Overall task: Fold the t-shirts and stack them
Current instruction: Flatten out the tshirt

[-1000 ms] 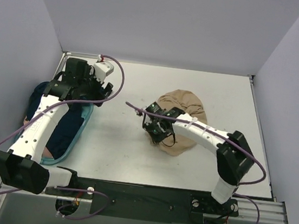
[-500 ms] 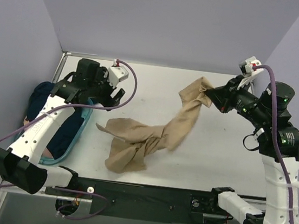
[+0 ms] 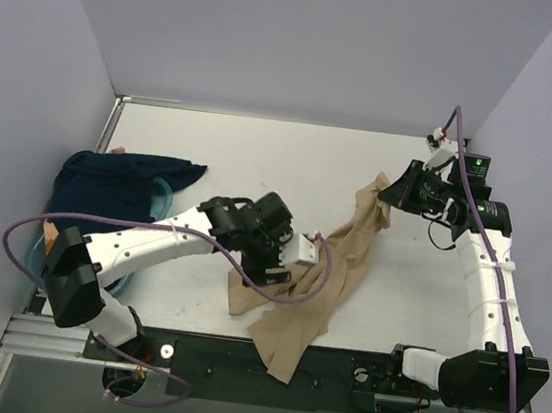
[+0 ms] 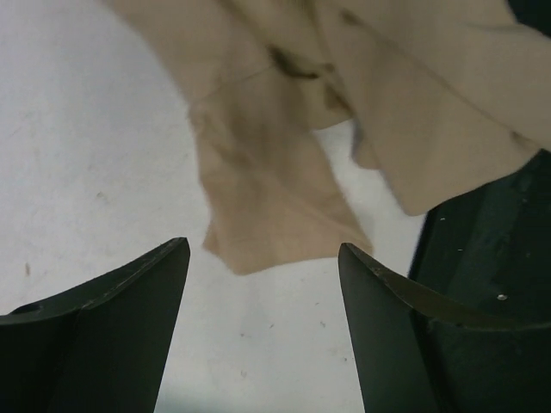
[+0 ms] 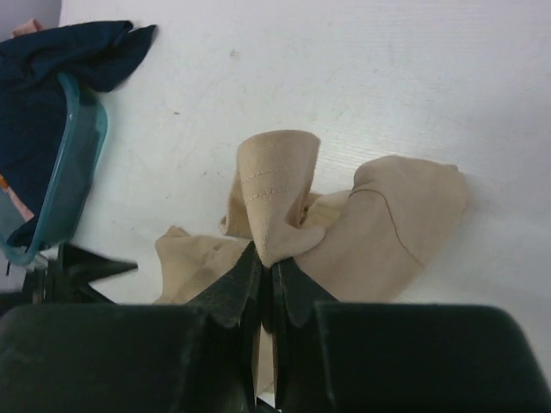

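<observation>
Tan tee (image 3: 338,275) strung out, crumpled; R tool (image 3: 387,192) pinching.

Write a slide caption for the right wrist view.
Tan t-shirt fold pinched between the right fingers; navy t-shirt draped over teal basket, upper left.

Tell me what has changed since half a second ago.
The left gripper swung from the teal basket to the centre, fingers open over the tan t-shirt, whose loose end slid toward the near edge. The right gripper still pinches it; the navy t-shirt stayed on the basket.
</observation>
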### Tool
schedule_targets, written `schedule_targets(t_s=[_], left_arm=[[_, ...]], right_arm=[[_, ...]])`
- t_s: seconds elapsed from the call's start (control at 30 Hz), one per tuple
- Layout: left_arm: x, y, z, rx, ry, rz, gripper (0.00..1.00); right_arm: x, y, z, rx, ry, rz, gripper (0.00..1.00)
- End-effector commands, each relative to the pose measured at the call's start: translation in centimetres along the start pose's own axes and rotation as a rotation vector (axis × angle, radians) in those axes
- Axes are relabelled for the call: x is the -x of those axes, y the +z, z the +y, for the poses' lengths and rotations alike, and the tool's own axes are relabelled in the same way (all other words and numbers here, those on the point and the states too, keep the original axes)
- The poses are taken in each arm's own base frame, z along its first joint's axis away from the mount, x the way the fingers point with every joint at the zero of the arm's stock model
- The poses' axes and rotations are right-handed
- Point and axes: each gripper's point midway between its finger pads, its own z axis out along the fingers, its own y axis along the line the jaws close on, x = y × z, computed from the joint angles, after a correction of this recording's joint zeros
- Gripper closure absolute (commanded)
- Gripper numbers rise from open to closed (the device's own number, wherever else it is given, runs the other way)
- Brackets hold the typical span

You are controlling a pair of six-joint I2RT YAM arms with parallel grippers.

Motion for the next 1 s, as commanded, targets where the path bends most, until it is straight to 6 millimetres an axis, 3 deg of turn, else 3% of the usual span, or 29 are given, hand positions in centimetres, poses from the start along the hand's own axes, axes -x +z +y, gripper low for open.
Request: schedule_targets(t_s=[0.0,0.1,0.17,0.27,0.4,0.57,0.63,0.7,0.8,0.93,0.97], left_arm=[[2.9,1.1,-6.6,-0.12,0.167,0.004,0.17],[6.8,3.0,-10.0,-0.225,0.105,-0.022,0.16],[7.8,4.7,-12.2,-0.339,-0.059,0.036,0.16],[7.3,6.9,-12.7,-0.342,-0.231,0.12,0.2],[5.5,9.4,-11.7,-0.232,-0.407,0.151,0.2],[6.4,8.9,-10.3,-0.235,-0.566,0.09,0.19],[6.5,9.3,-11.9,-0.323,-0.585,0.091,0.21],[6.4,9.5,-14.1,-0.404,-0.579,0.105,0.27],[6.6,9.7,-15.3,-0.454,-0.575,0.125,0.35],[6.4,10.1,-15.2,-0.454,-0.588,0.134,0.48],[6.3,10.1,-15.2,-0.452,-0.586,0.134,0.55]], right_arm=[[1.7,-0.3,-3.3,-0.145,0.051,-0.076,1.0],[1.2,0.1,-5.3,-0.218,0.08,-0.063,1.0],[1.0,0.1,-5.9,-0.242,0.079,-0.061,1.0],[0.8,-0.1,-5.4,-0.224,0.072,-0.064,1.0],[0.8,-1.0,-5.2,-0.233,0.044,-0.086,1.0],[0.9,-1.3,-4.6,-0.215,0.02,-0.091,1.0],[0.9,-1.2,-4.6,-0.213,0.021,-0.087,1.0],[0.9,-1.2,-4.7,-0.215,0.018,-0.085,1.0],[0.9,-1.2,-4.9,-0.223,0.016,-0.083,1.0],[1.0,-1.1,-4.8,-0.218,0.011,-0.082,1.0],[0.9,-1.1,-4.7,-0.214,0.01,-0.081,1.0]])
